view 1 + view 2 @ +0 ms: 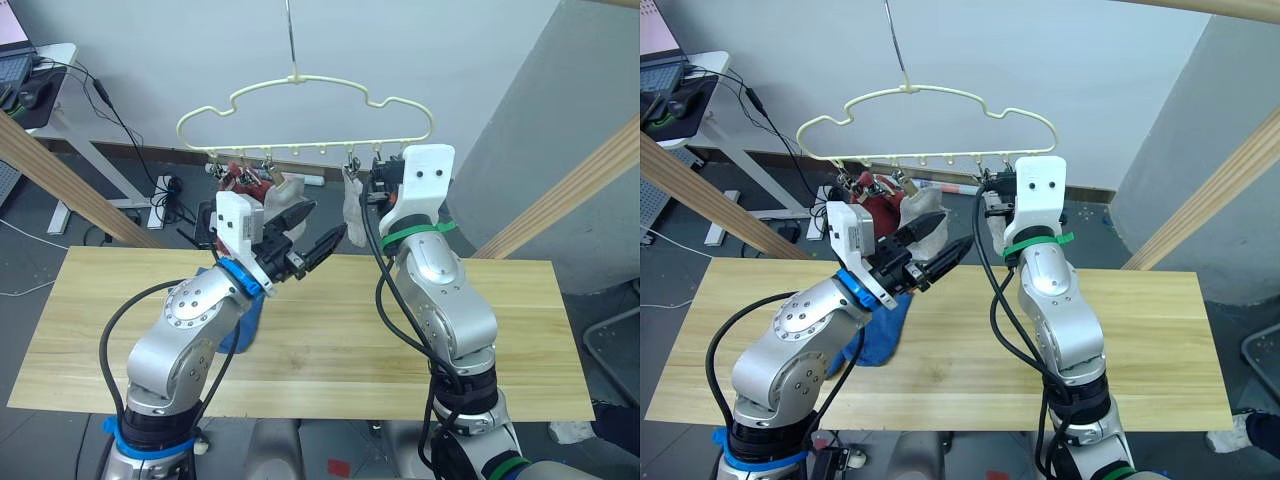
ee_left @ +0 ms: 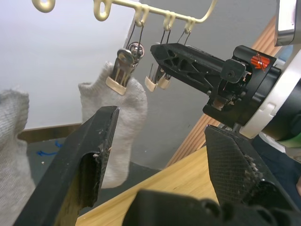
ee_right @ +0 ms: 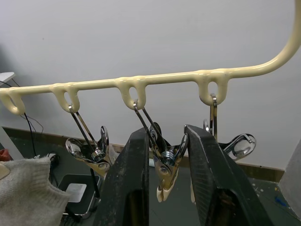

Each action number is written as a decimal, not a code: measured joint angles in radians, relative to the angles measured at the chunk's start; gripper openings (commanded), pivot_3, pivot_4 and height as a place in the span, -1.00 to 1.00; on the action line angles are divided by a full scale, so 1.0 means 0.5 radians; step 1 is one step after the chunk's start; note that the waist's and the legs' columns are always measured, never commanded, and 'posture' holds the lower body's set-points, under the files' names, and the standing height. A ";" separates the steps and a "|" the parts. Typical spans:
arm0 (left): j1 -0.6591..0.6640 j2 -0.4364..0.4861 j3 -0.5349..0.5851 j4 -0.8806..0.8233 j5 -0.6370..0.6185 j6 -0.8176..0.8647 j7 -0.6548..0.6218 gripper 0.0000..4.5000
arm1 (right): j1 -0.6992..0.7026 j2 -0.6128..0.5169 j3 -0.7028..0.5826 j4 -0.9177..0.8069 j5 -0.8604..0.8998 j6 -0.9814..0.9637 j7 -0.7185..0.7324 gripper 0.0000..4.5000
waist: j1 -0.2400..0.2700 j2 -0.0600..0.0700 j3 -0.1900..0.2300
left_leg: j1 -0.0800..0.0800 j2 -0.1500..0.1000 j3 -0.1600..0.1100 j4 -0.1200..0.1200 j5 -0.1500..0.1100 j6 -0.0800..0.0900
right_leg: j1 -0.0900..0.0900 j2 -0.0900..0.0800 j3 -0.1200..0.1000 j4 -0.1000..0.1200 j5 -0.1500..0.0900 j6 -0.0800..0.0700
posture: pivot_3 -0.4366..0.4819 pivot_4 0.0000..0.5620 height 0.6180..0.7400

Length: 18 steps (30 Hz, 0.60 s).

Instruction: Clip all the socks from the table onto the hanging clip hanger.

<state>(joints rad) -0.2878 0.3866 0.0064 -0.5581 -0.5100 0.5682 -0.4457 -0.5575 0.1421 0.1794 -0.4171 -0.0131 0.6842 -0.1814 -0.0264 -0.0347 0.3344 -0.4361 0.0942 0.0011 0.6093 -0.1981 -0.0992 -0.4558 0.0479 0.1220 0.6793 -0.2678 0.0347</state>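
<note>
The pale yellow clip hanger (image 1: 300,110) hangs above the table's (image 1: 520,330) far edge. From its clips hang a rust red sock (image 1: 238,180) and two light grey socks (image 1: 285,190) (image 2: 113,132). A blue sock (image 1: 885,330) lies on the table, partly hidden under my left arm. My left gripper (image 1: 325,222) is raised just below the hanger, open and empty. My right gripper (image 3: 167,132) reaches up to the hanger's right end. Its fingers (image 3: 136,179) are shut on the wings of a bare metal clip (image 3: 164,174).
Thick wooden poles (image 1: 70,185) (image 1: 570,200) slant up on both sides of the table. A desk with cables (image 1: 40,70) stands at the back left. A bare clip hangs to the right of the gripped one.
</note>
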 measured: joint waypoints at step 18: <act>0.001 0.002 0.001 -0.039 0.000 0.000 0.003 0.47 | 0.004 0.000 0.002 0.009 0.070 -0.002 -0.048 0.28 | 0.001 0.000 0.000 | 0.000 0.000 0.000 0.000 0.000 0.000 | 0.000 0.000 0.000 0.000 0.000 0.000 | 0.17 0.22 1.00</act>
<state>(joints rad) -0.2875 0.3879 0.0067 -0.5778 -0.5101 0.5683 -0.4441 -0.5555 0.1423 0.1804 -0.4126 0.0219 0.6833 -0.2055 -0.0258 -0.0348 0.3344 -0.4362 0.0942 0.0010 0.6093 -0.1982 -0.0992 -0.4558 0.0479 0.1218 0.6793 -0.2678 0.0347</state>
